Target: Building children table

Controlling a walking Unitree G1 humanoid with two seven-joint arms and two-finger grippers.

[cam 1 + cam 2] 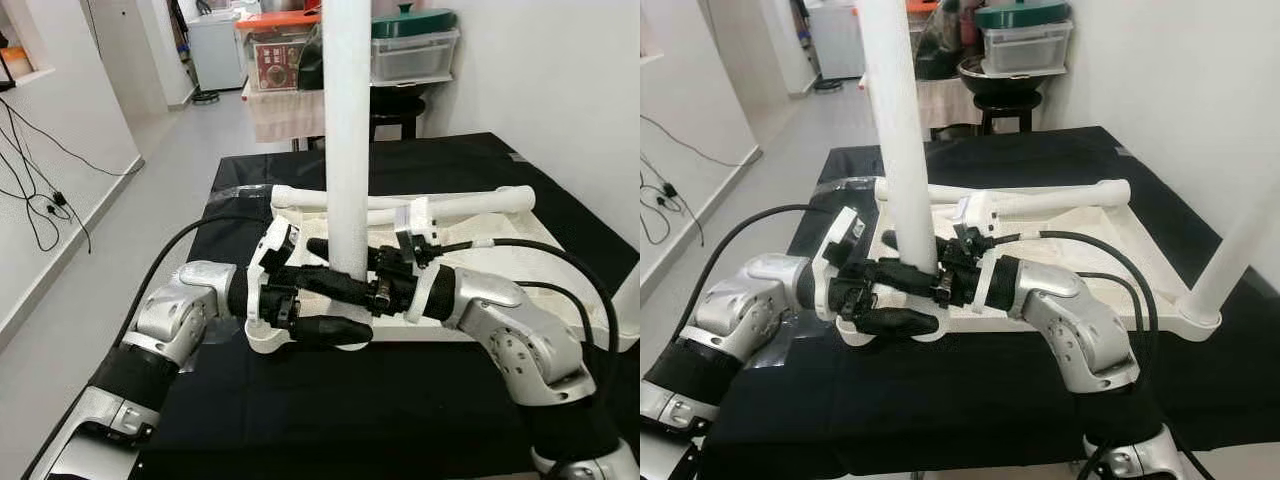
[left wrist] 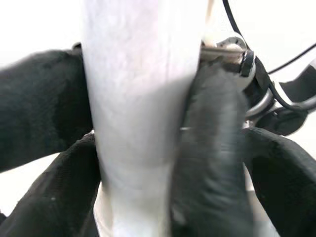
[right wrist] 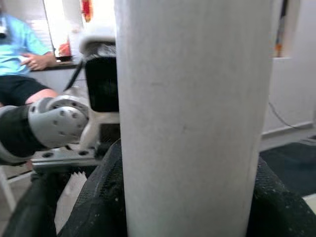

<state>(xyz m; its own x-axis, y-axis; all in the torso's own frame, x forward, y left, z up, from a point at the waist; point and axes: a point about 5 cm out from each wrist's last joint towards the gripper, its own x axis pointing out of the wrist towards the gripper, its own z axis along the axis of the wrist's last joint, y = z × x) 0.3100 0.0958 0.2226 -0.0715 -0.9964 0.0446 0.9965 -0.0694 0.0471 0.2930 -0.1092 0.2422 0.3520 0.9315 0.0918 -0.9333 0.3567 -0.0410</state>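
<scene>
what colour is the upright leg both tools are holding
White; the upright leg shows best in the left eye view, held above the table top.

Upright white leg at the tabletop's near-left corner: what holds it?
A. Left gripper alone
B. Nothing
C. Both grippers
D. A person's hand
C: the left gripper and right gripper both close their black fingers around the upright white leg near its base.
</scene>
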